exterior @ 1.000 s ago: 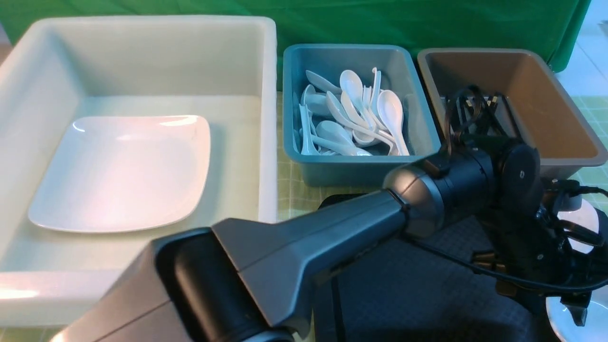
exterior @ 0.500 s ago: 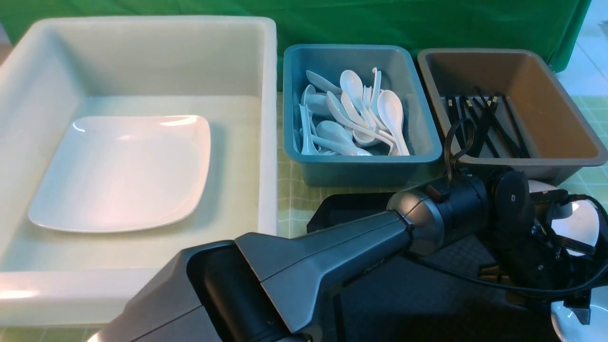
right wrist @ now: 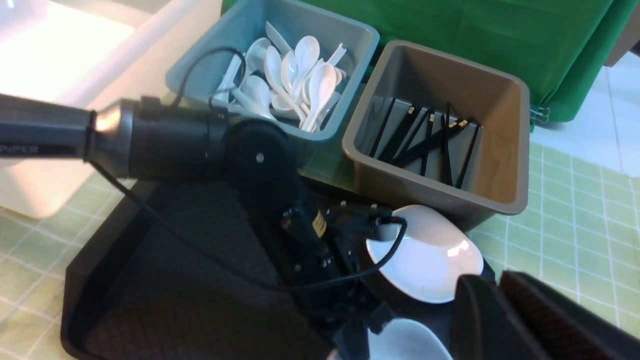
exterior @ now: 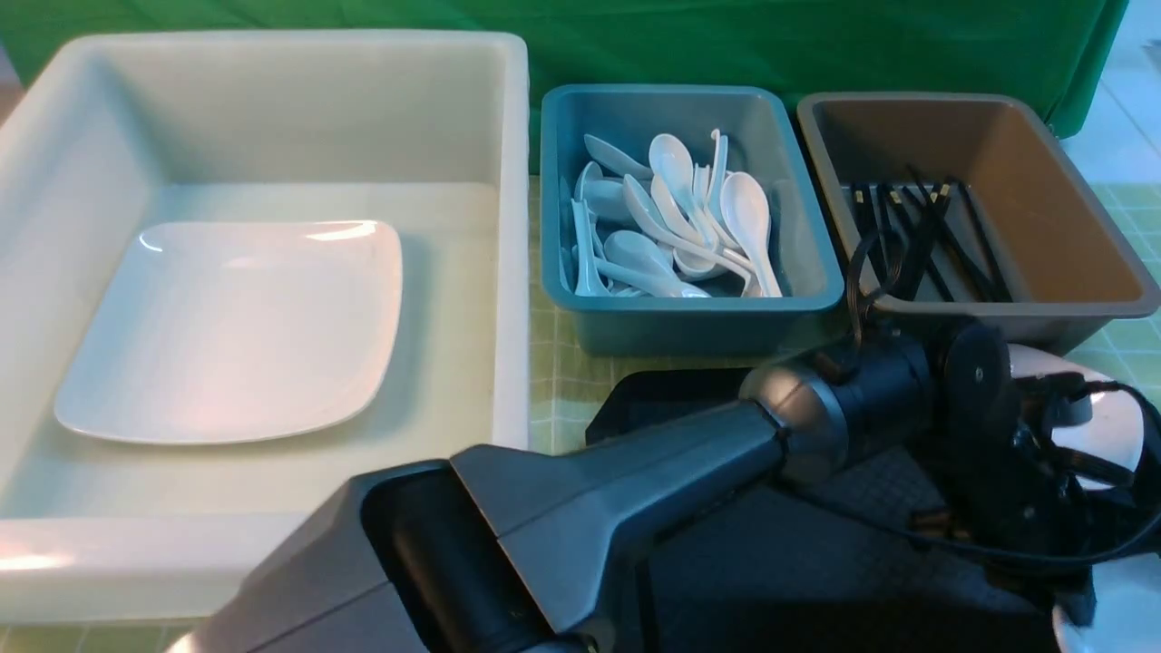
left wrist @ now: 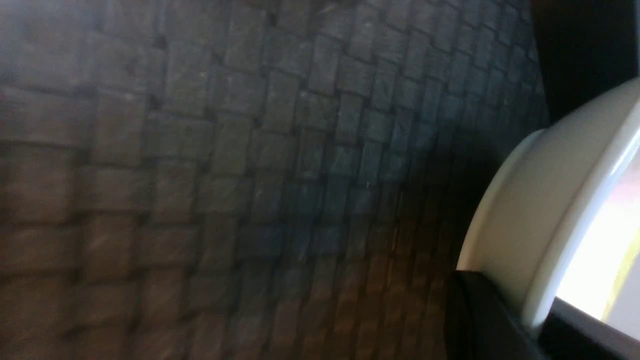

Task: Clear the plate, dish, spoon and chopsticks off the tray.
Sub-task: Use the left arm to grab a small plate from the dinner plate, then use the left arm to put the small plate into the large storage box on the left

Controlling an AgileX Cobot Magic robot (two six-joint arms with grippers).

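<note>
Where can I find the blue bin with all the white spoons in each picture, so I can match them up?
Front view: the blue bin is in the upper middle, beside the brown bin.
Left wrist view: it is not in this picture.
Right wrist view: it is near the top, left of the middle.
Landmark in the front and right wrist views: the brown bin with black sticks inside.

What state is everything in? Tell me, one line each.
Plate: flat in white bin
Spoons: heaped in blue bin
Chopsticks: piled in brown bin
Tray: two dishes remaining
Far dish: upright
Near dish: gripped
Left gripper: shut on near dish's rim
Right gripper: opening unclear
</note>
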